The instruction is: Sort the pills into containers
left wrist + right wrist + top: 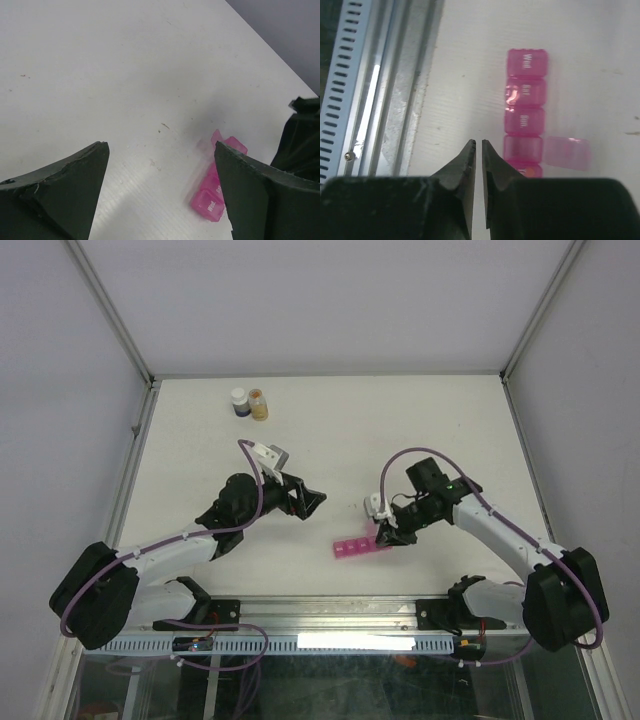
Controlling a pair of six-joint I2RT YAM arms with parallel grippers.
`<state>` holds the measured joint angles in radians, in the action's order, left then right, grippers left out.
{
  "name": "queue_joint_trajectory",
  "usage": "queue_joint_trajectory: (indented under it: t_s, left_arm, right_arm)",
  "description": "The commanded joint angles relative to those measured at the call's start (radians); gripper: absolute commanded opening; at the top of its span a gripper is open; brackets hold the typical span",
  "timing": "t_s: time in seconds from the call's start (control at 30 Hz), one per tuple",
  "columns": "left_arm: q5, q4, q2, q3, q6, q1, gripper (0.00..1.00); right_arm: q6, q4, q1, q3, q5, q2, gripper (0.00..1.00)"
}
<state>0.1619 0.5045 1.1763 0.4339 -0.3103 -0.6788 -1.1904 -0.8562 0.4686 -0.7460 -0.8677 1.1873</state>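
Saw the pink pill box [360, 547] lying flat on the white table [400, 420], close to the front rail [330, 615] and between the two arms. Made out small square cups joined in one row, with white letters on the lids. Read "Wed" on the end lid and could not read the others. Saw one lid [567, 152] flipped open to the side. Spotted a bit of orange [532, 171] in the cup next to it, too hidden to name.

Found the right claw [478, 142] low over the table, just beside the pink pill box, at the end with the open lid. Saw its two fingers almost together, with only a thin strip of pale table between them and nothing held there.

Found the left claw [160, 146] off to the left of the pink pill box, pointing toward it. Saw its fingers spread wide apart, with bare table and part of the pill box showing between them.

Far back on the table, saw a dark bottle [239, 402] with a white cap and a small amber vial [259, 404] standing just beside each other, well apart from the pink pill box.
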Motion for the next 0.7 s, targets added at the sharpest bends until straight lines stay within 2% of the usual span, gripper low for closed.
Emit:
queue_joint_trajectory:
  t_s: [0.0, 0.13, 0.43, 0.57, 0.67]
  left_arm:
    - [0.002, -0.019, -0.051, 0.004, -0.089, 0.032, 0.88]
    - [-0.011, -0.017, -0.073, -0.017, -0.104, 0.047, 0.88]
    - [-0.071, -0.037, -0.134, -0.047, -0.100, 0.068, 0.88]
    - [-0.092, -0.046, -0.144, -0.048, -0.101, 0.087, 0.88]
    - [-0.098, -0.047, -0.144, -0.038, -0.099, 0.107, 0.88]
  right_arm:
    - [-0.206, -0.051, 0.092, 0.023, 0.042, 0.043, 0.08]
    - [-0.124, 0.051, 0.185, 0.048, 0.146, 0.094, 0.03]
    - [0.099, 0.299, 0.309, 0.063, 0.361, 0.165, 0.01]
    - [0.177, 0.360, 0.327, 0.048, 0.396, 0.183, 0.01]
    - [0.186, 0.310, 0.326, 0.015, 0.310, 0.179, 0.01]
